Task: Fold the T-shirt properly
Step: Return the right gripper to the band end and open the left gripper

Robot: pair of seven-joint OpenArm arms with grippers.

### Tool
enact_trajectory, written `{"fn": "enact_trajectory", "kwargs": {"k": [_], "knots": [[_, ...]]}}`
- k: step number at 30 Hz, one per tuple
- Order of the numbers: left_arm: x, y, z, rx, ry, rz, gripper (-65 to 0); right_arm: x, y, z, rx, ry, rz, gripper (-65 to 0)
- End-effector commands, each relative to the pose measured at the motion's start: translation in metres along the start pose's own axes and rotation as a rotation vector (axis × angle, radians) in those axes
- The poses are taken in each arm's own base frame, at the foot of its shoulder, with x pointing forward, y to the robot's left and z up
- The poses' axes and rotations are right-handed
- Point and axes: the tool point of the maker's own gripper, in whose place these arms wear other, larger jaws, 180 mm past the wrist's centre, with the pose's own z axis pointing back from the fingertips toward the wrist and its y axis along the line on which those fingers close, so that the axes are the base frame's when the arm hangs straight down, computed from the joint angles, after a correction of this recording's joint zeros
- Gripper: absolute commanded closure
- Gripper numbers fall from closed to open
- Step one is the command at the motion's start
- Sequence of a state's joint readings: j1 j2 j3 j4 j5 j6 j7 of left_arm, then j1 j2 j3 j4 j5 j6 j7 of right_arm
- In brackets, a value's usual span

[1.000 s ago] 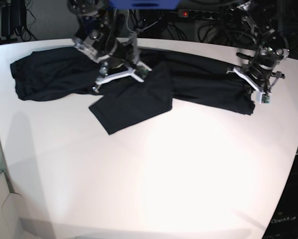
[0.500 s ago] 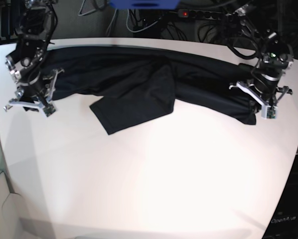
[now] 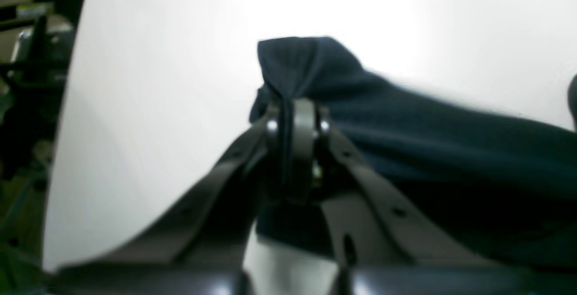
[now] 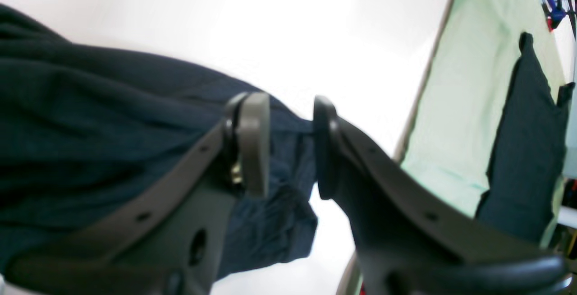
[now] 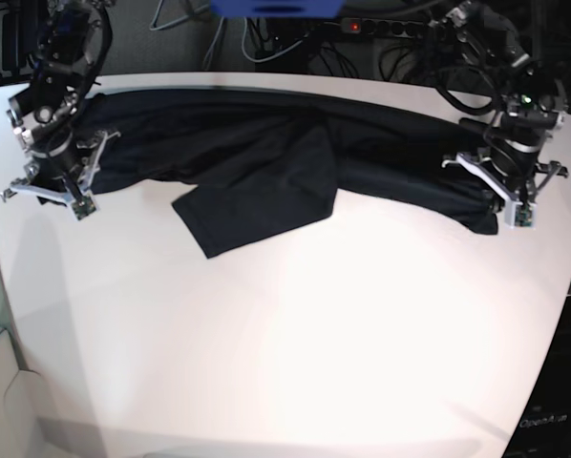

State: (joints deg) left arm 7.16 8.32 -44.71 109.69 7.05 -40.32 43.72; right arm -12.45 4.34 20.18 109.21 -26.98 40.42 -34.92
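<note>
T-shirt (image 5: 266,157) lies stretched across the white table (image 5: 295,334). Left gripper (image 3: 295,119) pinches a bunched fabric corner (jaws pressed together). Right gripper (image 4: 290,144) is spread, straddling the other end's edge.

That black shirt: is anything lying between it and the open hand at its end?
Nothing visible. The right hand sits open directly over the shirt edge, only bare white table around it.

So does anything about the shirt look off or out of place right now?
Yes. The T-shirt is stretched in a long band across the far side of the table, with one flap folded out askew toward the front. Only the left gripper is pinching a corner; the right gripper stands open over the other end.
</note>
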Motion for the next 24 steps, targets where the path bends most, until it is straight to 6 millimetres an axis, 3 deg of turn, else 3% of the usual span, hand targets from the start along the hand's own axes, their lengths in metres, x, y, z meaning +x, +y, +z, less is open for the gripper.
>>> {"fn": "enact_trajectory", "kwargs": {"k": [1,7,24], "knots": [[0.010,0.011,0.005,0.033,-0.037,0.002,0.0,0.008,-0.011,0.003,-0.031,-0.029,0.004,-18.1],[-0.016,0.038,0.016,0.108,0.024,0.045,0.0,0.008,-0.011,0.003,-0.031,-0.029,0.002,-18.1],[-0.046,0.036,0.026,0.102,0.097,0.031,0.0,0.007,-0.010,0.003,-0.030,-0.028,0.001,-18.1]]}}
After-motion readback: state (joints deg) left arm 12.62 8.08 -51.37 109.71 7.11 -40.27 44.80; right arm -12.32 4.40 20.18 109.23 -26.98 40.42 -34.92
